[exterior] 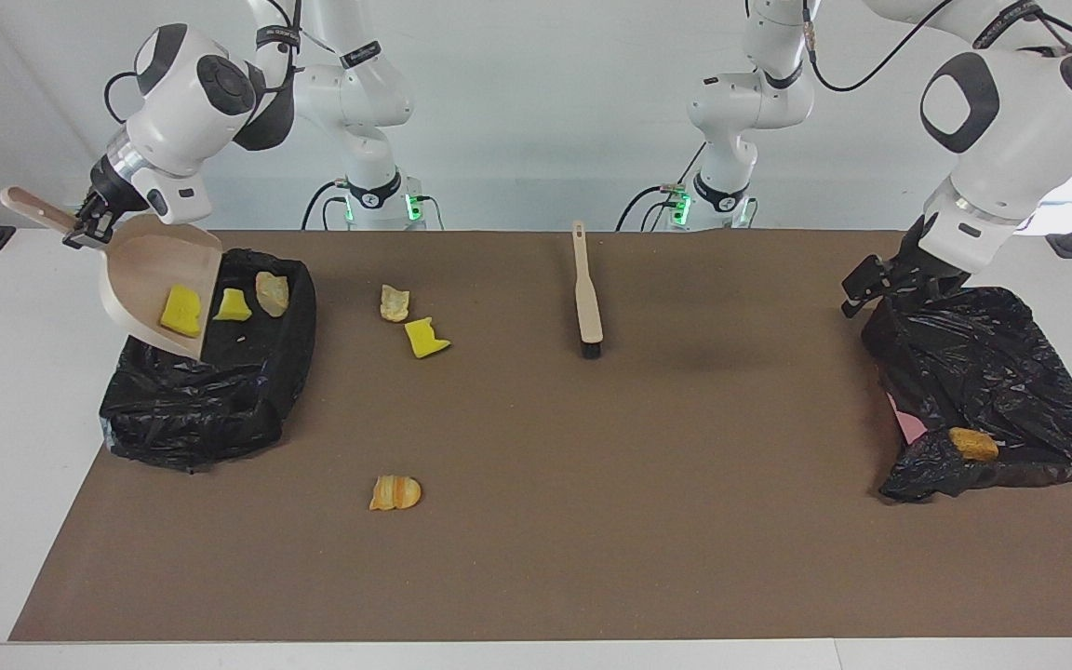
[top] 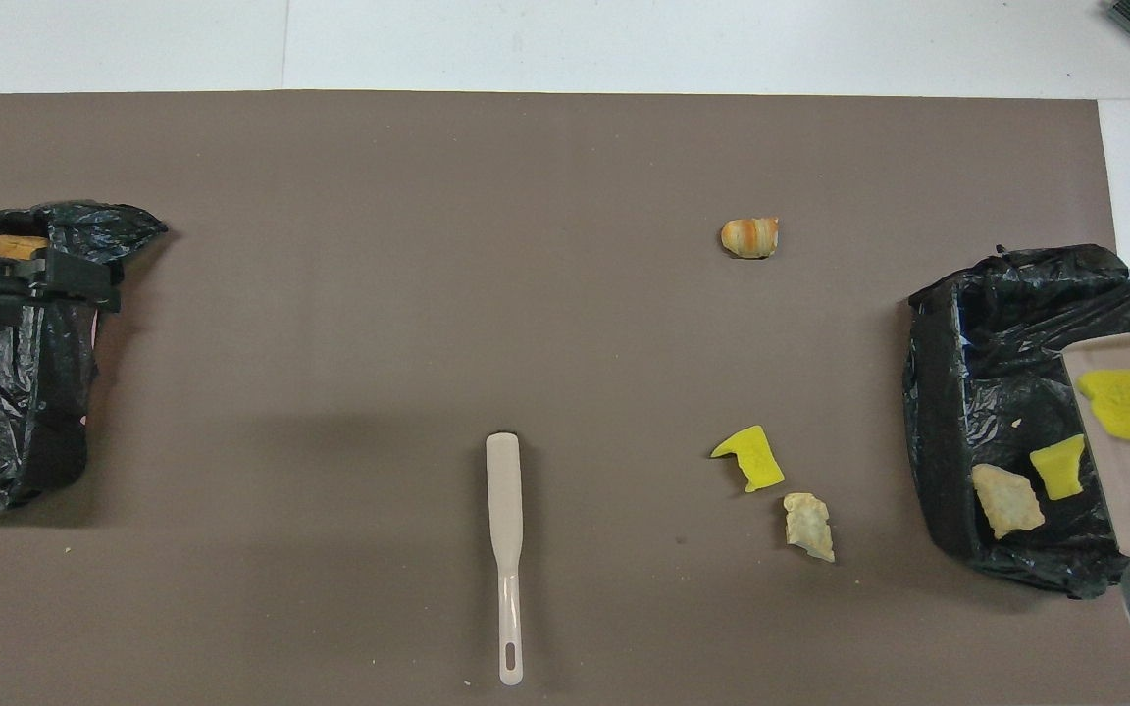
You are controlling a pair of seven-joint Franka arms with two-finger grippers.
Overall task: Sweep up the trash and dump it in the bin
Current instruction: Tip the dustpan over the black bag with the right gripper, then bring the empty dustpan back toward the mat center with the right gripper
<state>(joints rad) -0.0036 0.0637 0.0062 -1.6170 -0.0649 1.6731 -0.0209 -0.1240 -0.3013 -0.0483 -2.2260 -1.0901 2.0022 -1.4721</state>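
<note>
A: Right gripper (exterior: 87,221)?

B: Clenched on the handle of the dustpan (exterior: 140,270), up in the air. Pan tipped steeply, mouth down over the bin (exterior: 192,409).

A: Scraps against those fingers?

B: None touching. One yellow scrap (exterior: 180,312) on the pan, near the lip. Second yellow scrap (exterior: 233,305) and a pale bread piece (exterior: 272,293) past the pan's lip, inside the bin.

A: Left gripper (exterior: 864,287)?

B: Spread wide, grasping nothing, over the rim of the second bin (exterior: 983,372). Orange bread piece (exterior: 973,444) on that bag, near the fingers but apart from them.

A: Loose on the mat (exterior: 648,521)?

B: Three, well apart from both grippers: a crumpled bread piece (exterior: 395,302), a third yellow scrap (exterior: 425,337) just beside it, and a striped bread piece (exterior: 395,492) alone.

A: Count, then?

B: Three yellow, four bread — seven scraps. Two bins, one dustpan, one brush (exterior: 586,293). Brush flat on the mat between the two grippers, touched by neither.
</note>
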